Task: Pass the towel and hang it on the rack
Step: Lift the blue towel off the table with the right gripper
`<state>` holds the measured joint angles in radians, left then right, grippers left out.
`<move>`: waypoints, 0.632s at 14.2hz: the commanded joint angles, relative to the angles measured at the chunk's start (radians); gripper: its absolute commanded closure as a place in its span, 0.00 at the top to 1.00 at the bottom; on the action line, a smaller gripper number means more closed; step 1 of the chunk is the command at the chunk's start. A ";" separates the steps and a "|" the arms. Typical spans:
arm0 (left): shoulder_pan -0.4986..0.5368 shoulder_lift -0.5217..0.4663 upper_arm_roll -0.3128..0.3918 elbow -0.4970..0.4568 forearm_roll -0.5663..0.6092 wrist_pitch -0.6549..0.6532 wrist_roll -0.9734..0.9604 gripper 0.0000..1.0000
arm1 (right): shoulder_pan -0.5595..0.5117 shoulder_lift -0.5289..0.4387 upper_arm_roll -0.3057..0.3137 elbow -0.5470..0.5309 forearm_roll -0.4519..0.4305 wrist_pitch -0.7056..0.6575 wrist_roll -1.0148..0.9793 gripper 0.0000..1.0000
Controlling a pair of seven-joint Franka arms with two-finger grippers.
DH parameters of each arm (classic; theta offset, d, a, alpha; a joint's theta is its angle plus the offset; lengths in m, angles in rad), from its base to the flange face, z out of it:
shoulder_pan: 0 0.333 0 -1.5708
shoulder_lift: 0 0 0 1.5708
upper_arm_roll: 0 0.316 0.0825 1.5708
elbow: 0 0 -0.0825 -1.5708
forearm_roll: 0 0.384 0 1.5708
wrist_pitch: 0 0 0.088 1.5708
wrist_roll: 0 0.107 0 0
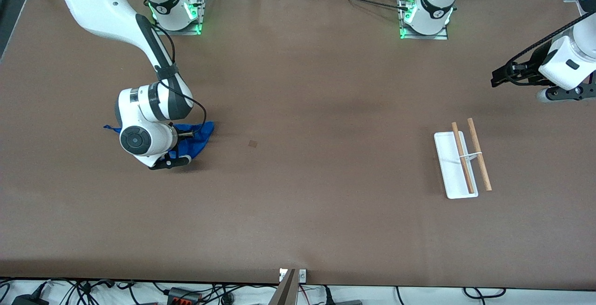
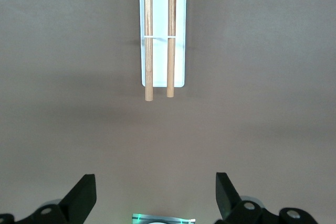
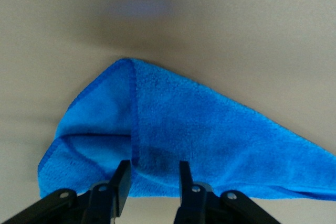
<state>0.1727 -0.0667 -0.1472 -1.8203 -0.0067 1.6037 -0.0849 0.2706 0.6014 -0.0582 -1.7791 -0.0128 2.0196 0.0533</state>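
A blue towel (image 1: 199,138) lies crumpled on the brown table toward the right arm's end. My right gripper (image 1: 182,145) is down on it. In the right wrist view the towel (image 3: 199,129) spreads out ahead of the right gripper (image 3: 153,174), whose fingers (image 3: 122,182) are part open around a fold at its edge. The rack (image 1: 461,165), a white base with two wooden rods, stands toward the left arm's end. My left gripper (image 1: 500,79) hovers open and empty over bare table beside the rack. In the left wrist view the rack (image 2: 163,35) lies well ahead of the left gripper (image 2: 156,190).
The wide brown table (image 1: 316,202) stretches bare between towel and rack, save for a small dark mark (image 1: 253,143). Cables and a bracket (image 1: 292,277) sit at the table edge nearest the camera. Both arm bases (image 1: 426,16) stand at the edge farthest from the camera.
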 commanded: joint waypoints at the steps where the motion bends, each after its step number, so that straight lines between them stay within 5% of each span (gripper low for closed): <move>1: 0.007 0.011 0.000 0.026 -0.018 -0.016 0.025 1.00 | 0.006 0.021 -0.002 0.027 0.011 -0.001 -0.006 0.45; 6: 0.007 0.016 0.000 0.026 -0.018 -0.016 0.025 1.00 | 0.012 0.031 -0.002 0.029 0.011 -0.001 -0.007 0.41; 9: 0.008 0.018 0.000 0.026 -0.018 -0.016 0.040 1.00 | 0.016 0.031 -0.002 0.029 0.011 -0.001 -0.007 0.28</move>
<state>0.1729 -0.0585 -0.1469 -1.8203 -0.0067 1.6037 -0.0788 0.2801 0.6224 -0.0574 -1.7654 -0.0127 2.0206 0.0531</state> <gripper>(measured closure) 0.000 0.630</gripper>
